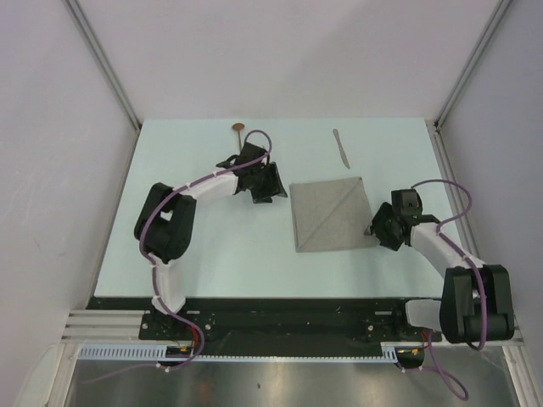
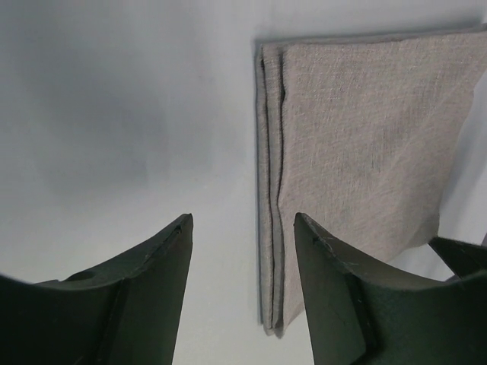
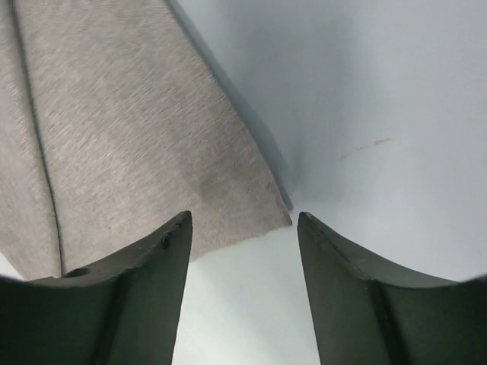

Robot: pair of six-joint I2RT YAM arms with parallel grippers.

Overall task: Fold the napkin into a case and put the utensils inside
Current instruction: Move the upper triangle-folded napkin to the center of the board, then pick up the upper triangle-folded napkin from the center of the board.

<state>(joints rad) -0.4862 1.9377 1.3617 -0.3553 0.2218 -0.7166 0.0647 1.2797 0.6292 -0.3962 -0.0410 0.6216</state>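
Just beside left pincer (image 1: 277, 197), napkin (image 1: 331, 216), corner at right pincer (image 1: 374, 231)

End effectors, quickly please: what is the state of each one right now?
Left end effector: open, holding nothing, beside the folded napkin.
Right end effector: open, holding nothing, near a corner of the napkin.

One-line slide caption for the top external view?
Folded napkin lies between the open left gripper and open right gripper; spoon and knife lie near the far edge of the table.
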